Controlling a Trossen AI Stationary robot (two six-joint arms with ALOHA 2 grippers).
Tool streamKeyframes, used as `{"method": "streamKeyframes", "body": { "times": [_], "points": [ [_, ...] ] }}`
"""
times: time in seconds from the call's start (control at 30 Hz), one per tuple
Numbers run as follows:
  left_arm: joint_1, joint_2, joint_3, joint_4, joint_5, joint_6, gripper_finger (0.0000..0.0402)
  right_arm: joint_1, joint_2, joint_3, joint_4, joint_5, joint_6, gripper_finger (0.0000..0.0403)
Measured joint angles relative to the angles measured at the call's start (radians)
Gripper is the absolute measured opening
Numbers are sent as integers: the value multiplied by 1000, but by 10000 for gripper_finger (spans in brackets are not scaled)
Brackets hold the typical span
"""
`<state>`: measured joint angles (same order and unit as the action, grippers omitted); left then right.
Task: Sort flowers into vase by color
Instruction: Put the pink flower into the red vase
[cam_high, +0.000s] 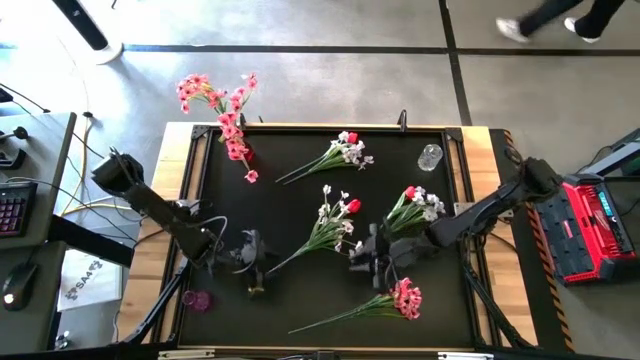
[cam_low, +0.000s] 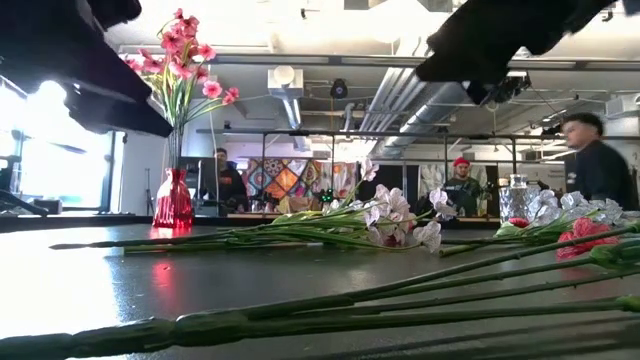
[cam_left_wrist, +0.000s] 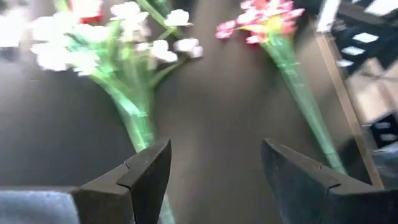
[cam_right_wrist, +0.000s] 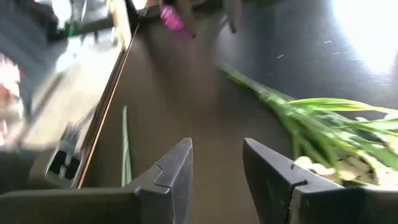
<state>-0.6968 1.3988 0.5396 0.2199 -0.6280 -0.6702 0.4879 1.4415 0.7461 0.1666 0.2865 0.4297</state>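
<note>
Several flower sprays lie on the black mat (cam_high: 250, 200). A white-and-red one (cam_high: 335, 222) lies in the middle, another (cam_high: 345, 152) at the far side, a third (cam_high: 420, 205) to the right, and a pink one (cam_high: 400, 298) near the front. Pink flowers (cam_high: 225, 115) stand in a red vase (cam_low: 172, 200) at the far left. My left gripper (cam_left_wrist: 214, 155) hovers open over the middle spray's stem end (cam_left_wrist: 140, 127), one finger above the stem. My right gripper (cam_right_wrist: 217, 152) is open above bare mat between the middle and pink sprays, holding nothing.
A clear glass vase (cam_high: 430, 157) stands at the far right of the mat and a small magenta vase (cam_high: 196, 299) at the near left. The mat has a wooden border (cam_high: 175, 200). People move in the room behind the table.
</note>
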Motion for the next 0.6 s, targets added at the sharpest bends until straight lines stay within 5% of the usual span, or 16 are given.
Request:
{"method": "streamKeyframes", "body": {
  "times": [0.23, 0.6],
  "points": [
    [-11, 169, 5, 327, 111, 133, 236, 104, 186, 174, -169, -53, -113, 130],
    [22, 372, 176, 347, 214, 218, 236, 194, 426, 459, -577, -85, -94, 130]
  ]
}}
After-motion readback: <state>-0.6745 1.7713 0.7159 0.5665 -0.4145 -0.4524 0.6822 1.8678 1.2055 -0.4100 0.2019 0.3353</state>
